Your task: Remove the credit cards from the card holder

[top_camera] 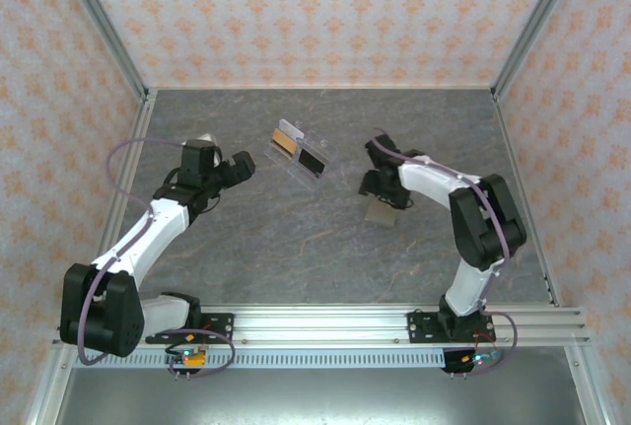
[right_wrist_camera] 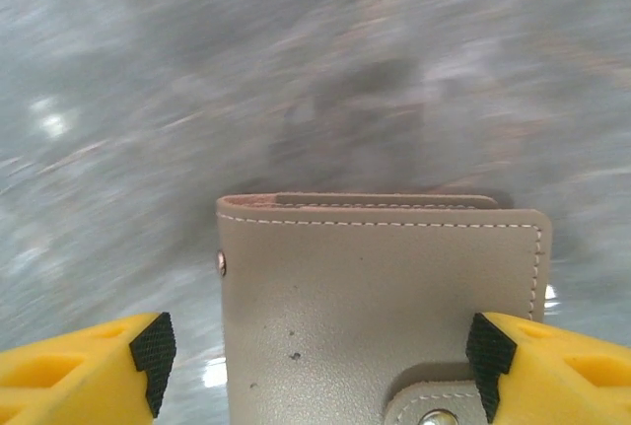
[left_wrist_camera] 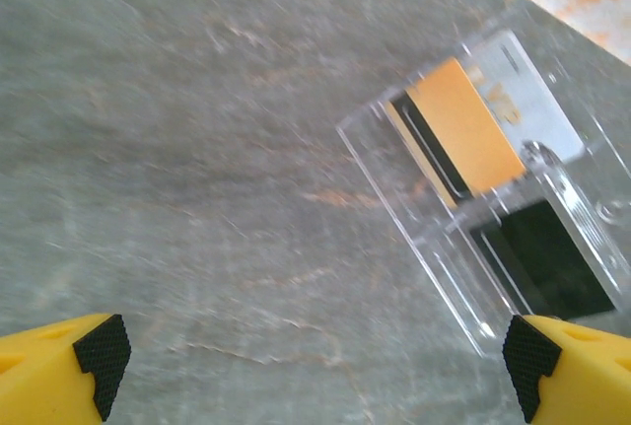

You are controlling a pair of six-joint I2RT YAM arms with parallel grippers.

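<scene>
The clear plastic slotted card holder (left_wrist_camera: pixel 414 238) lay on the grey stone-patterned counter (top_camera: pixel 296 257), between the two arms and toward the far side. One slot held two credit cards: a tan-orange card with a black stripe (left_wrist_camera: pixel 463 134) over a pale grey-white card (left_wrist_camera: pixel 527 100). The other slot showed one black rectangle (left_wrist_camera: pixel 542 257), perhaps a third card.

The left gripper (left_wrist_camera: pixel 315 351) hovered just short of the holder, jaws spread wide and empty, probably on its way to the wallet by the right gripper. The right gripper (right_wrist_camera: pixel 315 361) straddled one taupe leather snap wallet (right_wrist_camera: pixel 375 287), jaws parted and not yet clamped, likely to pin or lift it.
</scene>
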